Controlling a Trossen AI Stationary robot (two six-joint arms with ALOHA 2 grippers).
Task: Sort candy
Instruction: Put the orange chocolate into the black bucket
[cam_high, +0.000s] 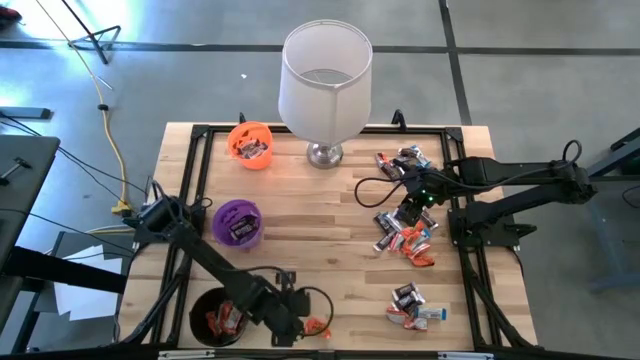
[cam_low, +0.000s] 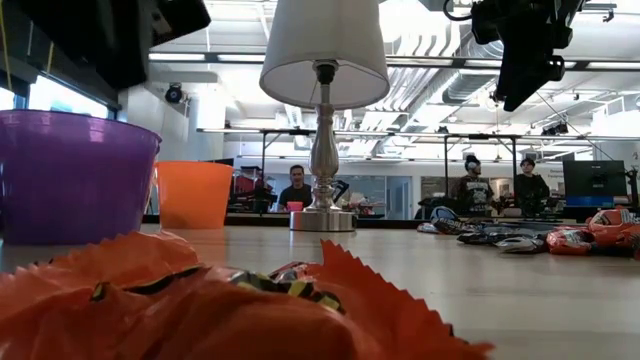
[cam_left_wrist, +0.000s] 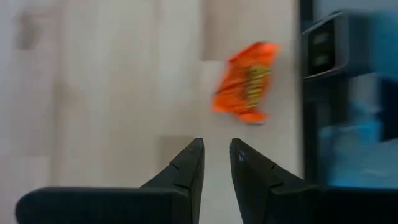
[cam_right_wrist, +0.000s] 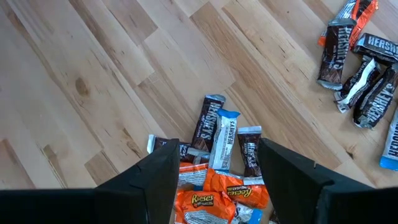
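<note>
— looking at the near edge of the bench (cam_high: 330, 215), do you see the left gripper (cam_left_wrist: 216, 163)? its fingers (cam_left_wrist: 189, 165) sit narrowly parted with nothing between them, grasping nothing.

— yes, and an orange candy (cam_left_wrist: 244, 83) lies flat on the wood just beyond those tips, not touching them. from above the same orange candy (cam_high: 318, 327) shows right beside that gripper, next to the black cup (cam_high: 203, 305), which already has orange pieces in it.

— and the right gripper (cam_right_wrist: 214, 171)?

— it hangs over the middle pile of candy (cam_high: 403, 236) on the right side of the bench, fingers (cam_right_wrist: 158, 171) about half open, released, holding nothing. under it i can see brown bars, one white-and-blue bar and orange packs bunched together (cam_right_wrist: 221, 165).

— more candy elsewhere?

— a second cluster (cam_high: 405, 160) lies toward the far right corner, and a third small group (cam_high: 412, 305) near the front right edge. the purple cup (cam_high: 238, 222) has dark wrappers inside, and the orange cup (cam_high: 250, 143) at the back left holds some too, though i can't tell which kind.

— the lamp?

— the lamp (cam_high: 323, 85) stands upright at the back middle, its silver base on the wood between the orange cup and the far cluster.

— from table height an orange wrapper (cam_low: 210, 300) fills the foreground, and people (cam_low: 295, 188) sit far back in the room.
</note>
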